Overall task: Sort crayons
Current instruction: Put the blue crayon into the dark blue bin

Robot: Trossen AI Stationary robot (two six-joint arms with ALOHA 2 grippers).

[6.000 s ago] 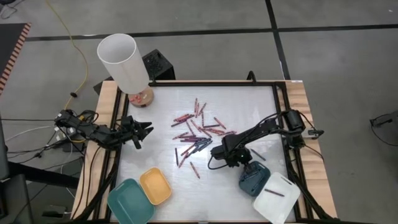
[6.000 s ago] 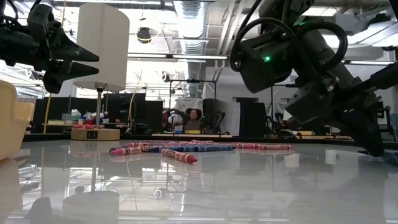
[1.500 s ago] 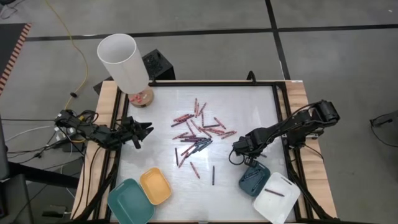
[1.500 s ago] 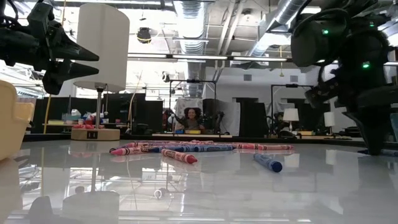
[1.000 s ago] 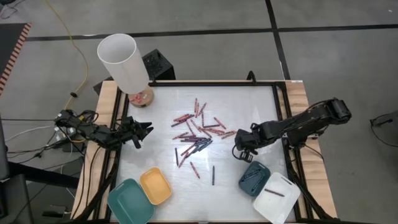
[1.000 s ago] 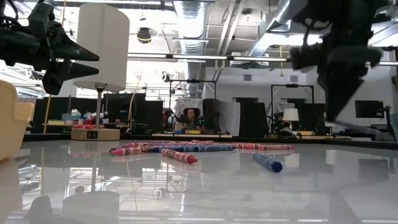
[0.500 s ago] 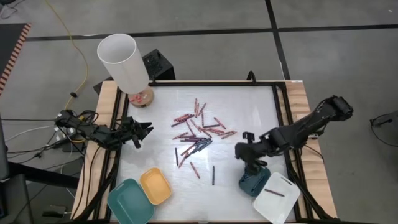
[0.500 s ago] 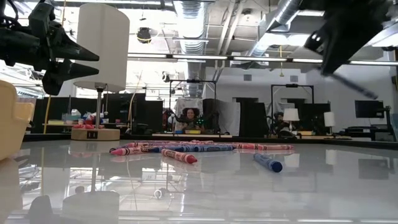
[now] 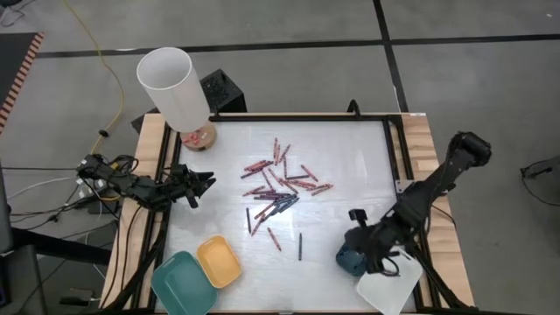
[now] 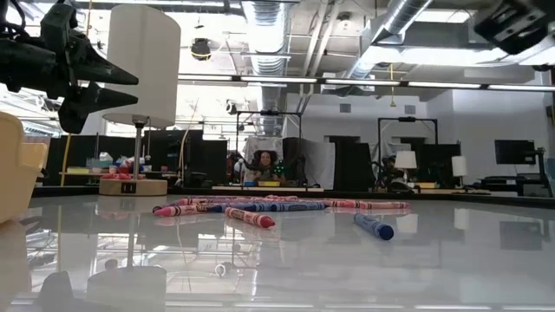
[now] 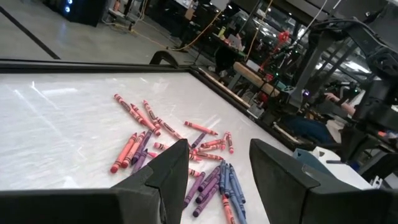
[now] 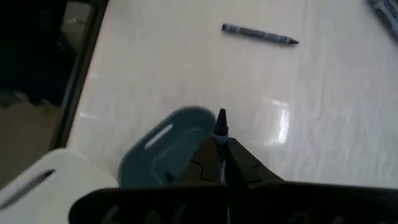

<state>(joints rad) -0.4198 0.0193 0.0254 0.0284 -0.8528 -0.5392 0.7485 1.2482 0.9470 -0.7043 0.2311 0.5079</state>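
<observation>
The crayons lie in a loose heap mid-table, red, pink, purple and dark blue; the heap also shows as crayons in the left wrist view. One dark crayon lies alone nearer the front. My right gripper hangs over the dark-blue tray at the near right, shut on a dark crayon. My left gripper waits open and level at the table's left side, above the surface, its fingers pointing toward the heap. My right gripper pinches the dark crayon between its two fingers, which lie along it. The crayon's pointed end sticks out past the fingertips. The fingers slant down from the table's right side. The crayon is lifted clear, above the dark-blue tray's edge.
A white tray holding a dark stick sits at the near right corner, beside the dark-blue one. A teal tray and a yellow tray stand at the near left. A white-shaded lamp stands at the far left corner.
My right gripper, still shut on the dark crayon, has swung from beside the heap toward the table's near edge. It now hangs over the dark-blue tray. It has risen and rolled on the way, leaving the low view upward.
</observation>
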